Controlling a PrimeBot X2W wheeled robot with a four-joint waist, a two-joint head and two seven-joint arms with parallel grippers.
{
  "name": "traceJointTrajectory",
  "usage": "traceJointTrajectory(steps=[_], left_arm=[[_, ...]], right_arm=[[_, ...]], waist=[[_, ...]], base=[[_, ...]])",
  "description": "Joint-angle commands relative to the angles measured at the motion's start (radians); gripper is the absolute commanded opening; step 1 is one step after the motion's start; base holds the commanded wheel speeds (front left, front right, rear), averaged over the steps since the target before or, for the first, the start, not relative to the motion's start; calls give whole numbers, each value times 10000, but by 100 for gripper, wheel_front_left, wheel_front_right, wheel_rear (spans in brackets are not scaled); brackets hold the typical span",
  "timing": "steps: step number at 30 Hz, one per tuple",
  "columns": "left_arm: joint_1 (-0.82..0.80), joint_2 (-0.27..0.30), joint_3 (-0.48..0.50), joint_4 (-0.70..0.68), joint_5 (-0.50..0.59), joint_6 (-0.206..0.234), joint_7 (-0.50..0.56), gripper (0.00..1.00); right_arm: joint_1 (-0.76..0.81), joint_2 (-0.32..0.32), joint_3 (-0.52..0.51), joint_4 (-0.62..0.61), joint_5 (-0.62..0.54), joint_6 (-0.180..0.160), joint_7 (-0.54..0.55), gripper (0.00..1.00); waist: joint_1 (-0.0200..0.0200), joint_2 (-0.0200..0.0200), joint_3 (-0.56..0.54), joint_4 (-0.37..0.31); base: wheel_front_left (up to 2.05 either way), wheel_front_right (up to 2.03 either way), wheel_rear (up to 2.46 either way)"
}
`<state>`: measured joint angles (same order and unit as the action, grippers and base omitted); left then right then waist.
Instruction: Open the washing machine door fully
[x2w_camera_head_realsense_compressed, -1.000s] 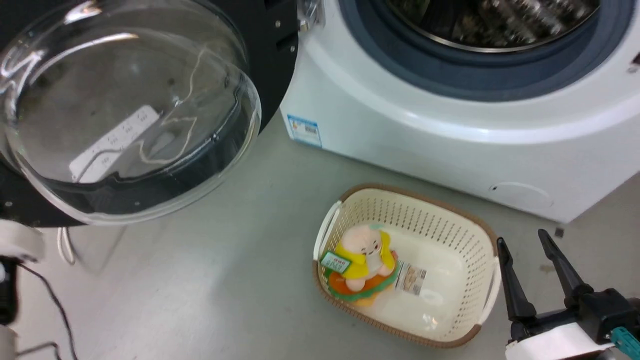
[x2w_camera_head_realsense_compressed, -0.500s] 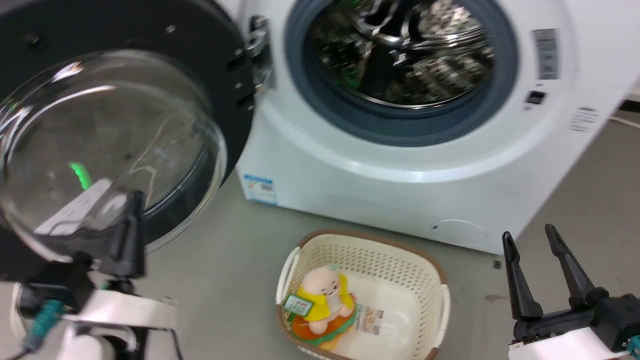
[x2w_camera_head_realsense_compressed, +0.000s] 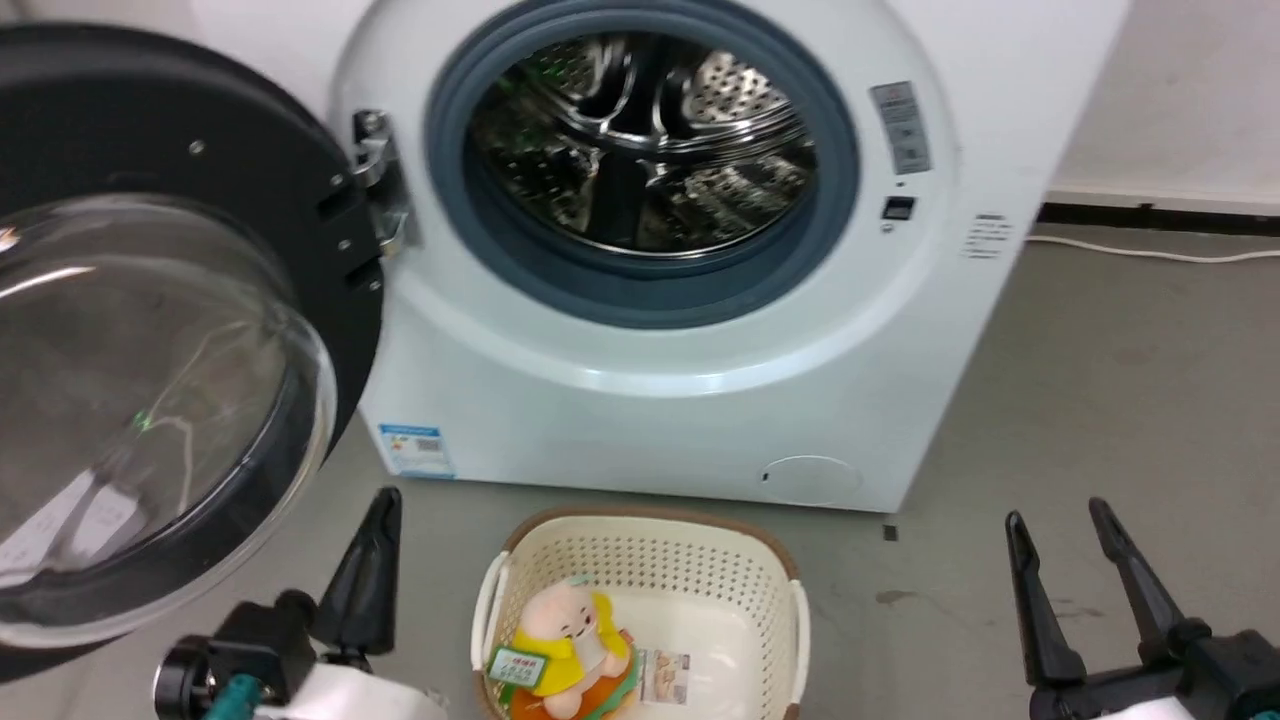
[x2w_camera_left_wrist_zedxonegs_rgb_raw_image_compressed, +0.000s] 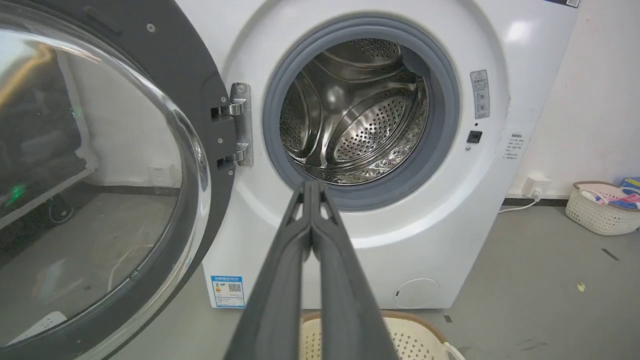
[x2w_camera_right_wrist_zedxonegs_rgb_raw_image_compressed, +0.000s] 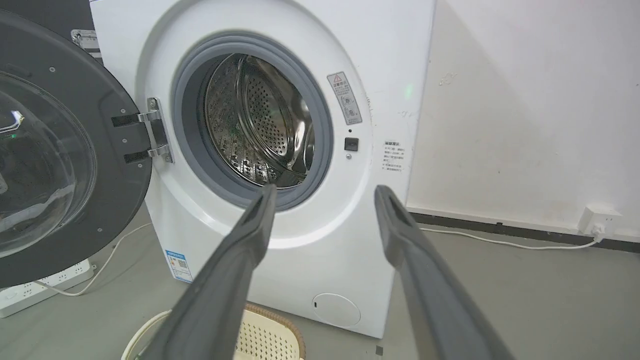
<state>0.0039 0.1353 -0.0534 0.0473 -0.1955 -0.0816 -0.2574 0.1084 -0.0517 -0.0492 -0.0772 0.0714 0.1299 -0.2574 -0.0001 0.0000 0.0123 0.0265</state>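
Observation:
The washing machine (x2w_camera_head_realsense_compressed: 700, 400) is white, with its steel drum exposed behind a grey gasket. Its door (x2w_camera_head_realsense_compressed: 200, 130), a black ring around a bulging glass bowl, hangs swung wide to the left on a metal hinge (x2w_camera_head_realsense_compressed: 375, 180). My left gripper (x2w_camera_head_realsense_compressed: 385, 500) is shut on nothing, low in front of the door's lower edge and apart from it. In the left wrist view that gripper (x2w_camera_left_wrist_zedxonegs_rgb_raw_image_compressed: 311, 185) points at the drum, with the door (x2w_camera_left_wrist_zedxonegs_rgb_raw_image_compressed: 195, 75) to its left. My right gripper (x2w_camera_head_realsense_compressed: 1057, 513) stands open and empty at the lower right, and in its own view (x2w_camera_right_wrist_zedxonegs_rgb_raw_image_compressed: 325, 190) it faces the machine (x2w_camera_right_wrist_zedxonegs_rgb_raw_image_compressed: 320, 260).
A cream perforated basket (x2w_camera_head_realsense_compressed: 650, 520) holding a plush toy (x2w_camera_head_realsense_compressed: 565, 635) sits on the floor just before the machine, between my grippers. A power strip (x2w_camera_right_wrist_zedxonegs_rgb_raw_image_compressed: 30, 287) and cable lie under the door. Another basket (x2w_camera_left_wrist_zedxonegs_rgb_raw_image_compressed: 600, 210) stands by the wall at the right.
The head camera has tilted up, bringing the whole drum opening into view. My shut left gripper now shows at the lower left. The right gripper stays open.

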Motion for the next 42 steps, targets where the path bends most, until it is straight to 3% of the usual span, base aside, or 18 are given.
traceJointTrajectory(steps=[1, 2, 3, 4, 5, 20, 42], left_arm=[[216, -120, 25, 20, 124, 61, -42, 8], [216, -120, 25, 20, 124, 61, -42, 8], [365, -167, 24, 50, 387, 103, -42, 94], [365, -167, 24, 50, 387, 103, -42, 94], [483, -243, 31, 76, 558, 139, -42, 100], [681, -514, -58, 346, 1263, 317, -43, 100], [696, -629, 68, 408, 1302, 119, -43, 100]], right_arm=[[152, 15, 6, 38, 27, 8, -44, 100], [152, 15, 6, 38, 27, 8, -44, 100], [215, 15, 33, 94, 52, 8, -44, 100], [215, 15, 33, 94, 52, 8, -44, 100], [262, 15, 37, 148, 79, 8, -44, 100], [262, 15, 56, 411, 144, 8, -44, 100], [181, 15, 122, 434, 207, 8, -44, 100]], waist=[[1, 0, -107, -223], [1, 0, -107, -223], [1, 0, -137, -358], [1, 0, -137, -358], [1, 0, -154, -447], [1, 0, -126, -485], [1, 0, -100, -324]], base=[[0, 0, 0], [0, 0, 0], [0, 0, 0], [0, 0, 0], [0, 0, 0], [0, 0, 0], [0, 0, 0]])
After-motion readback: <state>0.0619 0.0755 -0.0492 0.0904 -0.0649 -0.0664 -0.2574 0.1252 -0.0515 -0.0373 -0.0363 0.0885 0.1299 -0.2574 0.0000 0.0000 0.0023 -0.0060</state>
